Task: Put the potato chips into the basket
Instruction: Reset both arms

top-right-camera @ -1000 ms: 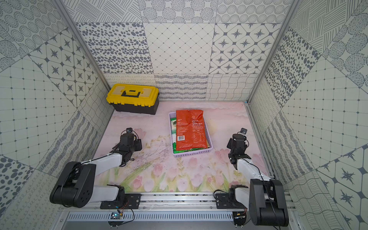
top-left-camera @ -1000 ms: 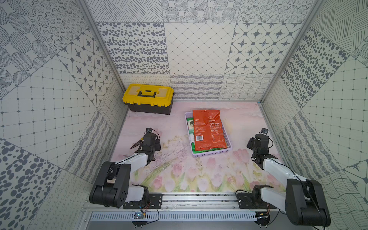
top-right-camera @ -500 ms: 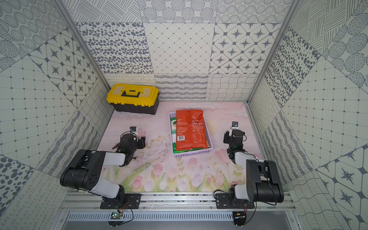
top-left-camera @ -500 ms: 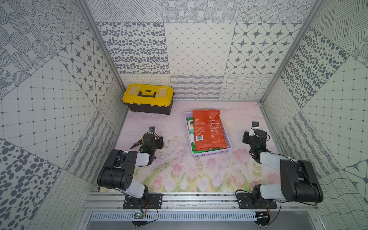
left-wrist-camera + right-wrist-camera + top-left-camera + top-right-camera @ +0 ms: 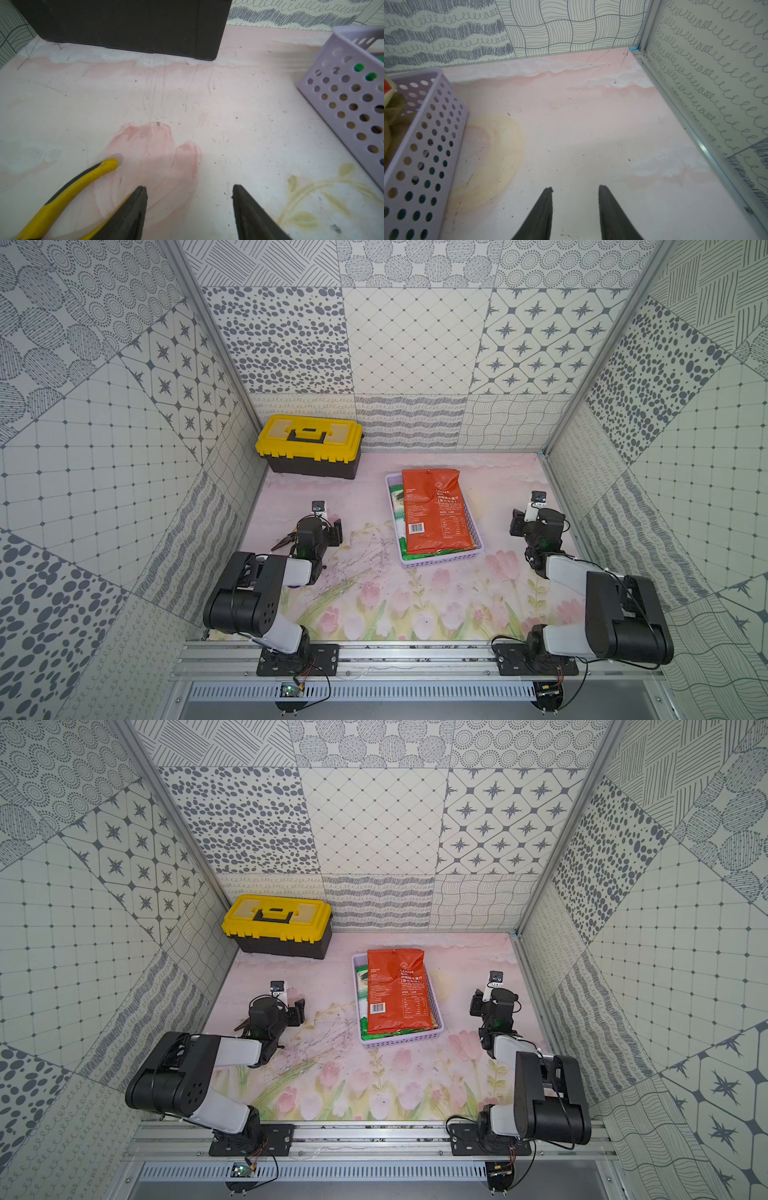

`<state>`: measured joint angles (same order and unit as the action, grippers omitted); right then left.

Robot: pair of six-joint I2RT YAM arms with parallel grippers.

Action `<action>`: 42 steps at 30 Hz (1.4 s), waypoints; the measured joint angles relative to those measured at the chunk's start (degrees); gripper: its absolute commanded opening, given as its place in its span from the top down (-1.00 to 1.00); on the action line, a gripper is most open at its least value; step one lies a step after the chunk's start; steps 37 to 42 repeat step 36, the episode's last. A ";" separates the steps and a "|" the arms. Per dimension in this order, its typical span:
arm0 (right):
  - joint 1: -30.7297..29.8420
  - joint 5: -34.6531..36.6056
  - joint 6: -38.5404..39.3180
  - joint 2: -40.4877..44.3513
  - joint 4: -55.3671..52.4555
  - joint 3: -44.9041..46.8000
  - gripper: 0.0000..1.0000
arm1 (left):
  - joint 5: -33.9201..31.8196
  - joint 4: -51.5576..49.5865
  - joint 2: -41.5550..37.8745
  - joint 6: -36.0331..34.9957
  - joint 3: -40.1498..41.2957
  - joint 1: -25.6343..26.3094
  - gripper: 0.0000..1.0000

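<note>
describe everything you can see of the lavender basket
The basket is a rectangular lavender tray, plastic by its look, its low walls pierced with rows of round holes. It sits flat on the pink floral tabletop, toward the back, apart from the yellow-lidded toolbox. An orange-red chip bag lies on top inside, barcode up, over green bags showing at its edges. Nothing else touches it.

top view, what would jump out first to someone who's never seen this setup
The orange-red chip bag stands out first, lying on top in the lavender basket near the middle of the floral table. Next comes the yellow-lidded toolbox in the far left corner. The left end effector and right end effector sit open and empty on either side of the basket.
</note>
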<state>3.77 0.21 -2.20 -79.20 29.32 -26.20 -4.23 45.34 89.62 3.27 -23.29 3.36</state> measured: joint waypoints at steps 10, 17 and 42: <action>-5.95 0.50 0.72 -9.40 13.40 2.29 0.11 | 0.66 0.48 0.00 -0.22 0.00 -0.04 -0.99; -6.08 6.36 -0.59 -9.77 16.11 3.93 -0.93 | 0.81 0.50 0.00 -0.24 -0.02 -0.04 -0.99; -6.32 8.44 -0.85 -9.77 17.66 3.93 -0.94 | 1.07 0.46 0.00 -0.20 -0.13 -0.57 -0.99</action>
